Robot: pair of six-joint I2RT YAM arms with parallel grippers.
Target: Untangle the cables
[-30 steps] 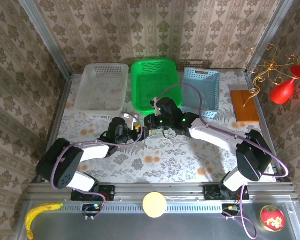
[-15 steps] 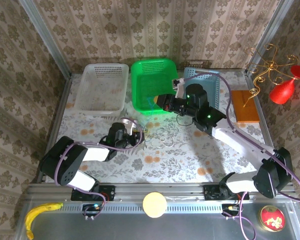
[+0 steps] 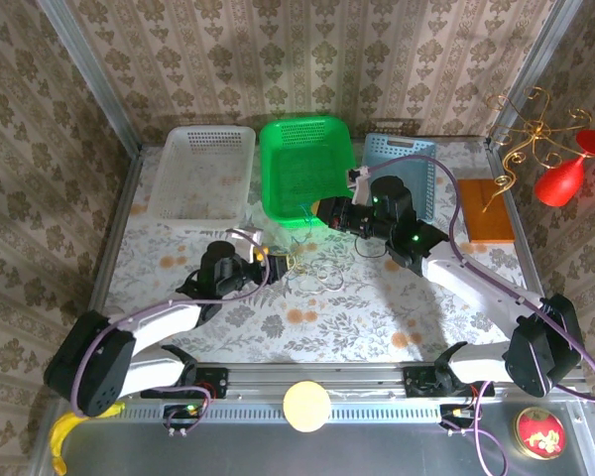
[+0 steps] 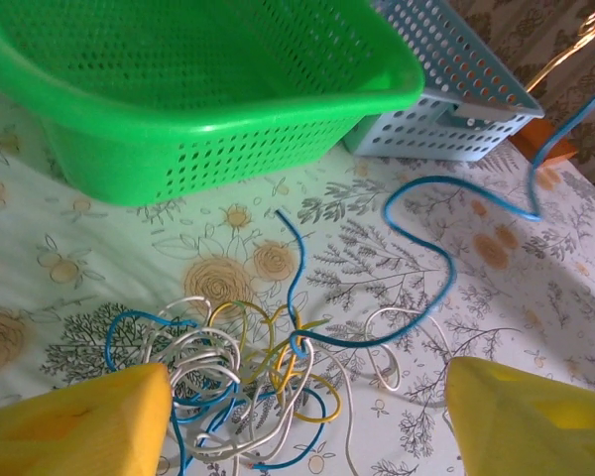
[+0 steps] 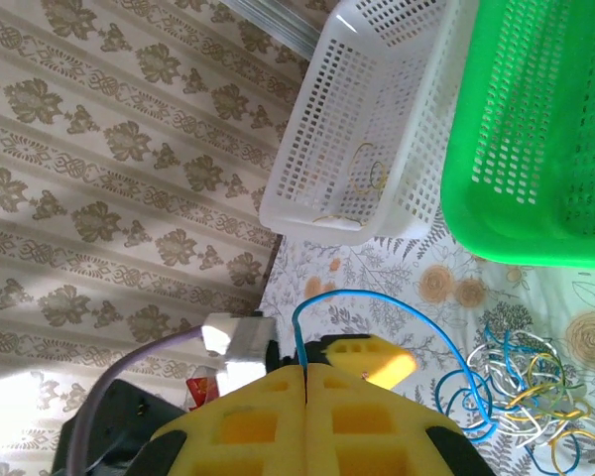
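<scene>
Floral tabletop [image 4: 535, 297] up close: left gripper [image 4: 307, 412], fingers spread wide, straddles the cables [image 4: 233, 372], a knot of blue, white and yellow. Beyond, the blue cable [image 4: 421, 248] climbs to the right gripper [image 5: 305, 382], pinched tight on it before the green basket [image 4: 198, 89]. Best pin the knot low, then draw blue out slowly.

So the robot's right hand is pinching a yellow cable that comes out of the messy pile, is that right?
Not quite. The cable pinched in the right gripper is the blue cable, not a yellow one. The right wrist view shows it coming out of the shut fingers and curving down to the messy pile. The rest is right.
</scene>
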